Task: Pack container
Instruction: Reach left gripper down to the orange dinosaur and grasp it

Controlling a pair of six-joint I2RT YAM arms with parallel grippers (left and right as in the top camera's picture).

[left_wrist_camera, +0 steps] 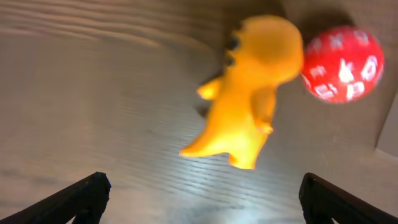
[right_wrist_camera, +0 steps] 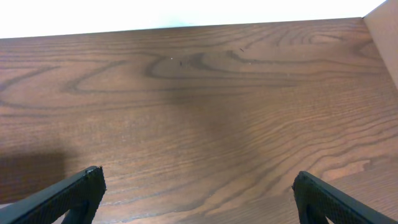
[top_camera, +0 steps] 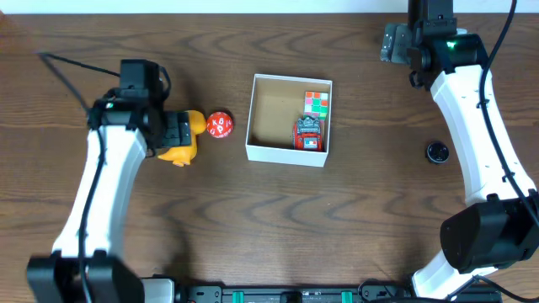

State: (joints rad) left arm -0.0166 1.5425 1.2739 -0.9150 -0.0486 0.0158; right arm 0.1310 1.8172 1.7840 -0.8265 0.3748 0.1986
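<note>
The square, shallow white cardboard container point(top_camera: 285, 155) with a brown inside sits just right of centre in the overhead view. It lies flat on the dark wooden surface point(top_camera: 354, 219), open side up. Being square, it has no long axis, and its sides are turned slightly against the frame edges. Along its right wall lie a cube of green, orange and white tiles point(top_camera: 317, 103) and, below it in the frame, a small red and grey toy point(top_camera: 309, 135). Its left half shows only brown card.

My left end effector point(left_wrist_camera: 205, 202) is spread wide and holds nothing. An orange dinosaur figure point(left_wrist_camera: 249, 93) and a red ball with white numbers point(left_wrist_camera: 342, 62) lie ahead of it, left of the container. My right end effector point(right_wrist_camera: 196, 193) is equally wide and empty, over plain wood at the upper right.
</note>
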